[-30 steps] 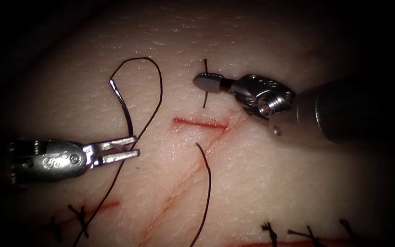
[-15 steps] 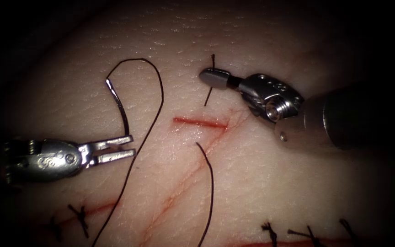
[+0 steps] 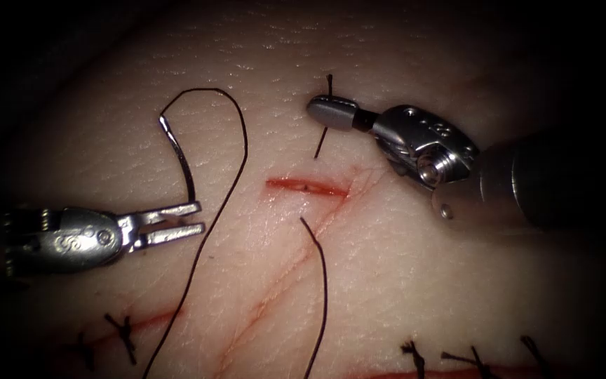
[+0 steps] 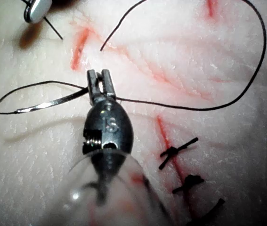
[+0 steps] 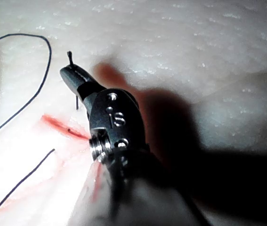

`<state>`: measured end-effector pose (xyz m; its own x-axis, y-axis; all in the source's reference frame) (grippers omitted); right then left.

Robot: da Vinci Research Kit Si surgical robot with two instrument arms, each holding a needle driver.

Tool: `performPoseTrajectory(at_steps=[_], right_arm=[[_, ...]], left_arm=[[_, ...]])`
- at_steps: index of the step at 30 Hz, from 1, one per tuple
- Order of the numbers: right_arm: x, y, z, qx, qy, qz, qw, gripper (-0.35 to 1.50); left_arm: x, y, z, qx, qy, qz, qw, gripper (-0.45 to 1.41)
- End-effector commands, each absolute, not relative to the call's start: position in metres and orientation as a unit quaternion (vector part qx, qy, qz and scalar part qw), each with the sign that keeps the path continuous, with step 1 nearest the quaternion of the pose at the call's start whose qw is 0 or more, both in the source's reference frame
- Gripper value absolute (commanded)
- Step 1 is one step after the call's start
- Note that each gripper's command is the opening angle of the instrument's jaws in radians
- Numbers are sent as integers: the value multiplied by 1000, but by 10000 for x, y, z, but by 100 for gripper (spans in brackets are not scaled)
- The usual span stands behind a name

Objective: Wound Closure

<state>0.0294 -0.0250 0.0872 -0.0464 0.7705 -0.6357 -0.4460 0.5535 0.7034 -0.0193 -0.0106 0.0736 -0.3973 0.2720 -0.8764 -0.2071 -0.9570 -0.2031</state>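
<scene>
Endoscope view: my needle lies outside the tissue, left of the cut, its pointed end resting at the open jaws of my left tool. My right tool pinches a short thread end above the cut.

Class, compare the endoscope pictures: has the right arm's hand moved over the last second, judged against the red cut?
Yes. The right hand, shut on a short thread piece, has shifted slightly up and to the right, away from the cut.

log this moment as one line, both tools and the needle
left tool: open at needle's tip end, outside tissue | right tool: shut on thread end | cut: open
</scene>
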Motion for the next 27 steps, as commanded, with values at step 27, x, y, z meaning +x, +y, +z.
performPoseTrajectory(at_steps=[27], right_arm=[[299, -240, 850, 129, 588, 434, 670, -35]], left_arm=[[-197, -108, 743, -530, -31, 835, 143, -45]])
